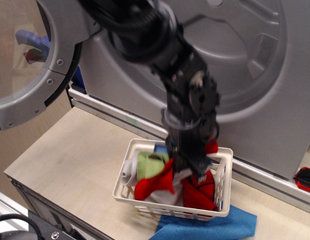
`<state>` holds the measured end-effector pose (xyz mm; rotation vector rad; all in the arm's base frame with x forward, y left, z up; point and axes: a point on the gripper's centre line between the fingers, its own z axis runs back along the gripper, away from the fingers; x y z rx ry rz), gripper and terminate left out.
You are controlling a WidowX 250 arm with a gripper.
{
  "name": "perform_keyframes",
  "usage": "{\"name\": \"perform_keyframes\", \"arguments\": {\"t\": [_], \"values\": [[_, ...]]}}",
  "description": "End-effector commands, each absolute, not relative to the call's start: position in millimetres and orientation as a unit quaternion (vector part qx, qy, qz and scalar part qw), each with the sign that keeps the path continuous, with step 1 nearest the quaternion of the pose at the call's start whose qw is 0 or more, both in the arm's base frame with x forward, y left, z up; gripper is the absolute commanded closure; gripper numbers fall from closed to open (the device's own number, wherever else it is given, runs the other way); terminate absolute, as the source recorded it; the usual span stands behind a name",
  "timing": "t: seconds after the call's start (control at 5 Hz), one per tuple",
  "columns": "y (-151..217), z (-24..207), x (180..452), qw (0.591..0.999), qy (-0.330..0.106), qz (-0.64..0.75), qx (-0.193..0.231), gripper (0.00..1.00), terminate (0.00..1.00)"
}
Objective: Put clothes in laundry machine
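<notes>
My black gripper (191, 169) is inside the white lattice basket (123, 176), blurred by motion. It is shut on a red cloth (162, 183), which hangs from it, partly lifted. Another black-edged red piece (201, 192) lies under the wrist. A lime green cloth (147, 165) and a pale grey piece (129, 173) lie at the basket's left. A blue cloth (217, 225) lies on the table under the basket's front. The grey laundry machine (245, 65) stands behind with its drum open, and its round door (32, 65) is swung out to the left.
The basket stands on a light wooden table (70, 160) just in front of the machine's sill. A red and black object (306, 179) lies at the right edge. The table's front edge runs along the bottom left.
</notes>
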<state>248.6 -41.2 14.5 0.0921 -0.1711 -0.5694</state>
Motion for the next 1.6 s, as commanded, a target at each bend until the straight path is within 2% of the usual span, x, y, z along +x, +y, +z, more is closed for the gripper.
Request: {"name": "perform_keyframes", "arguments": {"t": [0.0,0.2,0.4,0.8,1.0,1.2,1.4], "values": [[-37,84,258,0.946,-0.164,-0.272,0.06,1.0,0.0],[-31,106,266,0.939,-0.202,-0.269,0.069,1.0,0.0],[-23,125,286,0.928,-0.249,-0.265,0.086,1.0,0.0],[-14,147,329,0.911,-0.314,-0.244,0.113,1.0,0.0],[-13,148,346,0.898,-0.338,-0.243,0.142,1.0,0.0],[-13,149,356,0.887,-0.363,-0.241,0.151,1.0,0.0],[-8,131,363,0.877,-0.376,-0.255,0.158,1.0,0.0]]}}
